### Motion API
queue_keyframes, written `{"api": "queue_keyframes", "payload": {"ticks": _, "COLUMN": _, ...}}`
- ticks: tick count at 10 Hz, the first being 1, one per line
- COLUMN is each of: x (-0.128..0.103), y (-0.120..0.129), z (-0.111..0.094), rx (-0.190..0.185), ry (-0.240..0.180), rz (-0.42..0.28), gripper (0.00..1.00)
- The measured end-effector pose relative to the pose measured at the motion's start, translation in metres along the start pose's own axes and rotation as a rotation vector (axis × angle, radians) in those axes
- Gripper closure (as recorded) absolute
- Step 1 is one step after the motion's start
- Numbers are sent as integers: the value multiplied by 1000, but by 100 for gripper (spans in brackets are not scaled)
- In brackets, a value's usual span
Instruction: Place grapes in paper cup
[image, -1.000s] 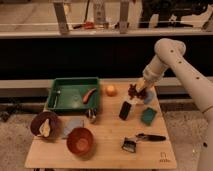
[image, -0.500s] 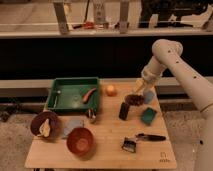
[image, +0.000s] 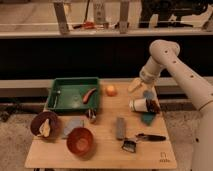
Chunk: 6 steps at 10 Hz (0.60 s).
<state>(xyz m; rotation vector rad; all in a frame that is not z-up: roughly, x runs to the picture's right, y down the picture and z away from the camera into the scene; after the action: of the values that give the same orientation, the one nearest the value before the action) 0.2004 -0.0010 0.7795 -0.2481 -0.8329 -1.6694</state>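
The white robot arm (image: 186, 80) reaches in from the right and bends down over the far right part of the wooden bench (image: 102, 152). Its pincer (image: 136, 86) hangs well above the bench, a little to the right of the orange fruit (image: 111, 90) and just beyond the paper cup (image: 138, 105). How wide the pincer stands cannot be told, but it has hold of nothing.

The paper cup seems to lie on its side, with its mouth toward the right. The grapes (image: 153, 106) are a dark clump right against that end of the cup, touching it. Whether they sit inside the mouth or only beside it cannot be told. A blue-green cloth (image: 148, 118) lies under and just nearer than the grapes.

At the far left of the bench stands a green tray (image: 59, 98) with a small red thing (image: 90, 94) in its right part. Nearer, on the left, is a brown bowl (image: 36, 123) with something pale yellow in it. To its right is a second reddish-brown bowl (image: 80, 140). A grey cloth (image: 73, 125) lies between the two bowls. A grey bar (image: 120, 127) lies near the middle. A small black brush (image: 130, 145) and a black-handled tool (image: 151, 137) lie close together toward the near right.
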Motion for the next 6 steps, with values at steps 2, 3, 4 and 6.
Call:
{"api": "queue_keyframes", "payload": {"ticks": 2, "x": 6, "y": 4, "z": -5, "rx": 39, "ry": 26, "rz": 63, "gripper": 20}}
{"api": "queue_keyframes", "payload": {"ticks": 3, "x": 7, "y": 7, "z": -7, "rx": 63, "ry": 36, "rz": 84, "gripper": 20}}
{"api": "queue_keyframes", "payload": {"ticks": 4, "x": 8, "y": 9, "z": -9, "rx": 85, "ry": 44, "rz": 103, "gripper": 20}}
{"api": "queue_keyframes", "payload": {"ticks": 6, "x": 7, "y": 11, "z": -10, "rx": 89, "ry": 46, "rz": 110, "gripper": 20}}
